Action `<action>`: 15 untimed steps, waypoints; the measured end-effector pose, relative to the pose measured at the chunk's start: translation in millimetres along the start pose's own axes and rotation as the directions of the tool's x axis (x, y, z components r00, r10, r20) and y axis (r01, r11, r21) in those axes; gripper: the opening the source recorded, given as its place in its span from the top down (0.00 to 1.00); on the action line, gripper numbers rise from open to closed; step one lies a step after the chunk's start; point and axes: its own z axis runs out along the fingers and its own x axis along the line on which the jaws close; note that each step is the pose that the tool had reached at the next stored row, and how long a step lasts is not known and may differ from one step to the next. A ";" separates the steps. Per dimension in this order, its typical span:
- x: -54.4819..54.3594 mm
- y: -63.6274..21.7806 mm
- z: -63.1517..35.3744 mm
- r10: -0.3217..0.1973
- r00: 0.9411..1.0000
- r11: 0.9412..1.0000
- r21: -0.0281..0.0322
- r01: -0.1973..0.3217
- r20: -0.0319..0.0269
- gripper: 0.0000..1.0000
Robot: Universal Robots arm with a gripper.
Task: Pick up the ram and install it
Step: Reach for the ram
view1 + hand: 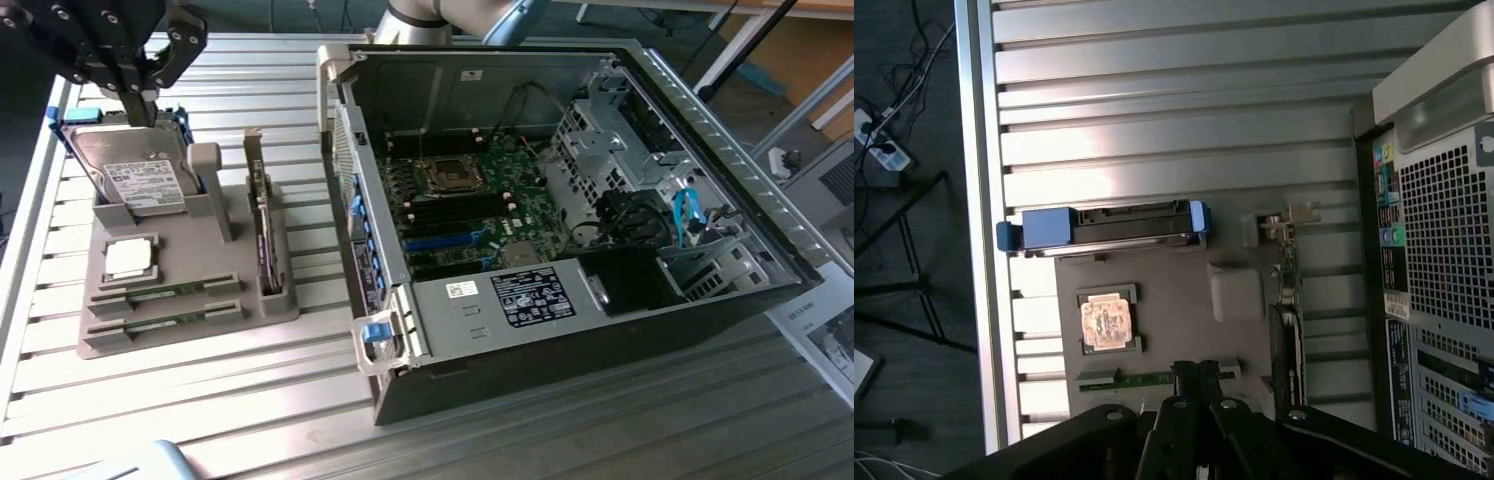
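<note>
Well below closed tool (140,105), ram (171,292), untouched

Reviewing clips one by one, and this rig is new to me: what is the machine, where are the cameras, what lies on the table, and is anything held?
It is one robot arm ending in a black gripper. One picture is from a camera off the arm; the other from a camera on its wrist, looking past the gripper. On the ribbed metal table sits a grey plastic holder with a silver hard drive with a white label, a square silver processor chip and two narrow green ram sticks. On the exterior view's right lies an open black computer case, green motherboard exposed. The jaws are shut, holding nothing; the gripper hangs above the holder.
</note>
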 end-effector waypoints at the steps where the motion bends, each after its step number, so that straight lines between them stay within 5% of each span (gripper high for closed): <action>1: -0.1 -2.5 -0.2 0.000 1.000 1.000 0.000 0.000 0.000 0.90; 15: -1.8 -32.6 -1.4 0.000 1.000 1.000 0.001 0.000 0.000 0.90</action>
